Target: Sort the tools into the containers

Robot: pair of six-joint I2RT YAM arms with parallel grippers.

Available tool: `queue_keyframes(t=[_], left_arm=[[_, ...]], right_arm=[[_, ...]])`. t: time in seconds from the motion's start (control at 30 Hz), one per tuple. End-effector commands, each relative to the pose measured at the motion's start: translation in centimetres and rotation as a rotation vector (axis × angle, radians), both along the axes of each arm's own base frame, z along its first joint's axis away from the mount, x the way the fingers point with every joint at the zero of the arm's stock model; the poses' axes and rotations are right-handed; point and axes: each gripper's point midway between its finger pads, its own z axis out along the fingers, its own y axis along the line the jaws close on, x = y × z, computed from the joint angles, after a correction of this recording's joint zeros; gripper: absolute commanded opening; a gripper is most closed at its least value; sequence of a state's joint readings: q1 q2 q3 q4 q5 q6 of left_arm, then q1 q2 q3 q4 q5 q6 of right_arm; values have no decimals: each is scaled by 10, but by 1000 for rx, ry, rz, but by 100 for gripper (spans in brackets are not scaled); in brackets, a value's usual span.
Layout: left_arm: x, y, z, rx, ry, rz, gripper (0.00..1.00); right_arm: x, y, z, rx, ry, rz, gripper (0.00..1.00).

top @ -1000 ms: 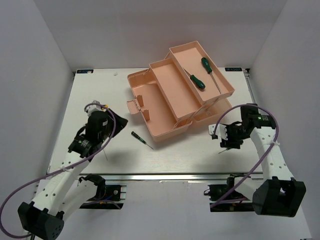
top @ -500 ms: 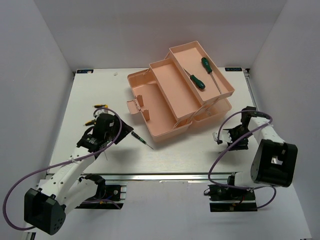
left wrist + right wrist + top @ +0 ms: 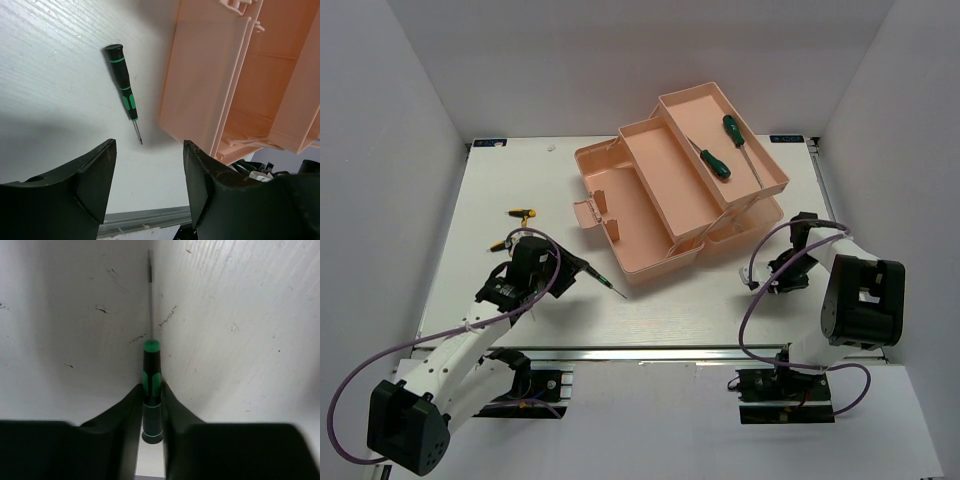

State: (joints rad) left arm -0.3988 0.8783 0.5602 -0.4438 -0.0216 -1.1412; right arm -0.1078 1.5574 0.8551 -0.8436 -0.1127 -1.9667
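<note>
The salmon-pink toolbox stands open at the back centre, and its side wall shows in the left wrist view. Two dark green screwdrivers lie in its raised tray. Another dark green screwdriver lies on the table by the toolbox's front; it also shows in the left wrist view. My left gripper is open and empty, just left of it. My right gripper is shut on a green-and-black screwdriver, shaft pointing forward, low over the table.
Two yellow-handled screwdrivers lie on the table behind my left arm. The toolbox's lid lies open to the left. The table's front rail runs along the near edge.
My left gripper has moved right toward the green screwdriver on the table, uncovering the yellow ones. My right arm has come down to the table, and its gripper has closed on its screwdriver.
</note>
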Motion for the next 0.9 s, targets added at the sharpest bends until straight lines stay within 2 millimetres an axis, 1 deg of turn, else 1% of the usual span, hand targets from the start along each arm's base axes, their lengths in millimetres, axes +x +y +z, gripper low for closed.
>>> queue_keyframes(t=[0.0, 0.03, 0.07, 0.1, 0.13, 0.17, 0.2, 0.23, 0.3, 0.33, 0.37, 0.4, 0.43, 0.47, 0.5, 0.53, 0.57, 0.6, 0.63, 0.67, 0.7, 0.73, 0.77, 0.8, 0.83, 0.87], left_arm=[[0, 0, 5, -52, -8, 47, 66], [0, 0, 5, -58, -4, 55, 66], [-1, 0, 0, -69, 13, 70, 66], [-2, 0, -3, -74, 19, 74, 66], [-1, -1, -4, -78, 17, 77, 66], [-2, -1, -8, -86, 30, 86, 66], [-3, -2, -11, -90, 44, 85, 66], [-2, -3, -12, -96, 43, 87, 66], [-1, -4, -18, -92, 63, 89, 66], [1, -4, -18, -94, 60, 88, 66], [2, -5, -20, -91, 64, 88, 65], [3, -6, -23, -86, 74, 86, 66], [7, -8, -21, -91, 60, 84, 66], [10, -8, -22, -89, 55, 84, 66], [15, -10, -19, -94, 41, 85, 66], [18, -11, -22, -91, 44, 86, 66], [21, -12, -23, -90, 42, 86, 66], [26, -14, -19, -96, 25, 83, 67], [29, -16, -22, -93, 32, 78, 68], [31, -17, -21, -89, 24, 70, 68], [33, -18, -21, -88, 22, 68, 69], [37, -19, -18, -88, 14, 66, 69], [39, -20, -21, -77, 21, 64, 69], [40, -19, -21, -71, 21, 65, 69], [41, -19, -21, -64, 26, 67, 69], [41, -19, -25, -53, 37, 63, 69]], right_arm=[[-20, 9, -24, 32, 56, 66, 21], [-25, 11, -25, 44, 62, 66, 12], [-27, 15, -22, 54, 50, 62, 8], [-30, 22, -21, 82, 48, 63, 2], [-36, 27, -21, 99, 53, 63, 0], [-35, 31, -15, 115, 28, 63, 0], [-38, 40, -12, 152, 29, 58, 0], [-36, 45, -6, 171, 19, 58, 0], [-31, 64, 11, 231, -26, 63, 0], [-26, 71, 22, 255, -53, 63, 0], [-24, 92, 39, 310, -95, 104, 0], [-25, 102, 49, 337, -103, 105, 0], [-30, 112, 58, 364, -98, 113, 0], [-28, 134, 79, 407, -131, 166, 0], [-29, 147, 90, 437, -137, 169, 0], [-34, 158, 101, 470, -111, 125, 0], [-29, 176, 125, 523, -128, 139, 0], [-35, 197, 138, 552, -111, 169, 0], [-39, 209, 147, 580, -61, 87, 0], [-40, 225, 161, 620, -52, 96, 0], [-42, 249, 185, 663, -71, 135, 0], [-39, 263, 196, 694, -74, 86, 0], [-25, 288, 216, 766, -71, -122, 0], [-15, 302, 242, 829, -83, -201, 0], [-4, 313, 249, 851, -60, -293, 0], [10, 320, 260, 880, -22, -510, 0]])
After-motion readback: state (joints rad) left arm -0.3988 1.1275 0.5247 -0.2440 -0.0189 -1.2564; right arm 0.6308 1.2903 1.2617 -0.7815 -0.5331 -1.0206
